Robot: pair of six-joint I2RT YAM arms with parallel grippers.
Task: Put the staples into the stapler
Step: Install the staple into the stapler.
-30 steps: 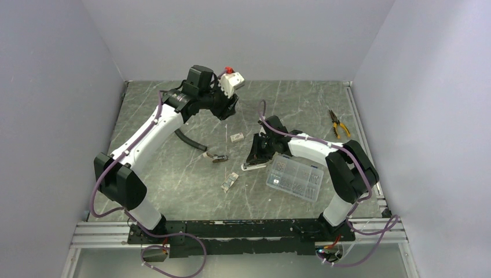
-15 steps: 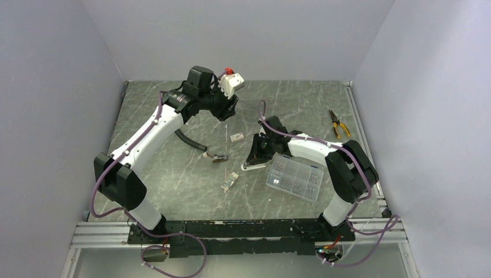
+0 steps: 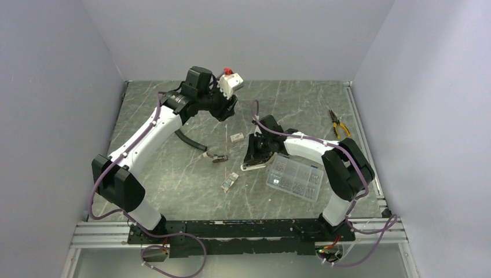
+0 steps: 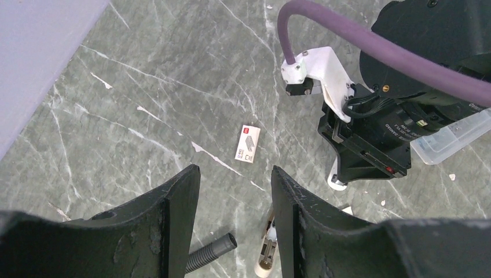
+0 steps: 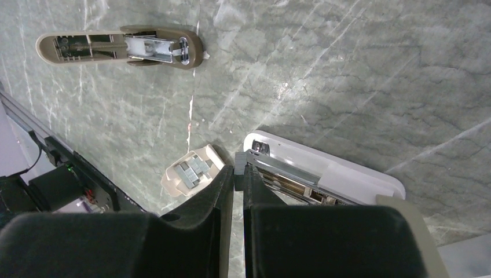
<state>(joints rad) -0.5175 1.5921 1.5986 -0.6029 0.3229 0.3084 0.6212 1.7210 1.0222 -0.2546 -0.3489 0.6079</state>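
The stapler (image 5: 324, 174) lies open under my right gripper, showing its white base and silver channel; it is mostly hidden by the wrist in the top view (image 3: 253, 165). My right gripper (image 5: 238, 174) is shut on a small grey strip of staples (image 5: 239, 159), held at the near end of the channel. A beige tray of staples (image 5: 190, 172) lies just left of it and also shows in the top view (image 3: 230, 181). My left gripper (image 4: 234, 176) is open and empty, raised above the far part of the table (image 3: 227, 109).
An olive-beige stapler-like piece (image 5: 118, 46), spring and metal showing, lies left of the stapler (image 3: 217, 157). A small white packet (image 3: 236, 138), a black ribbed hose (image 3: 188, 141), a clear compartment box (image 3: 294, 176) and pliers (image 3: 337, 123) are on the table.
My right wrist has shifted slightly left and away over the stapler. My left arm has hardly moved.
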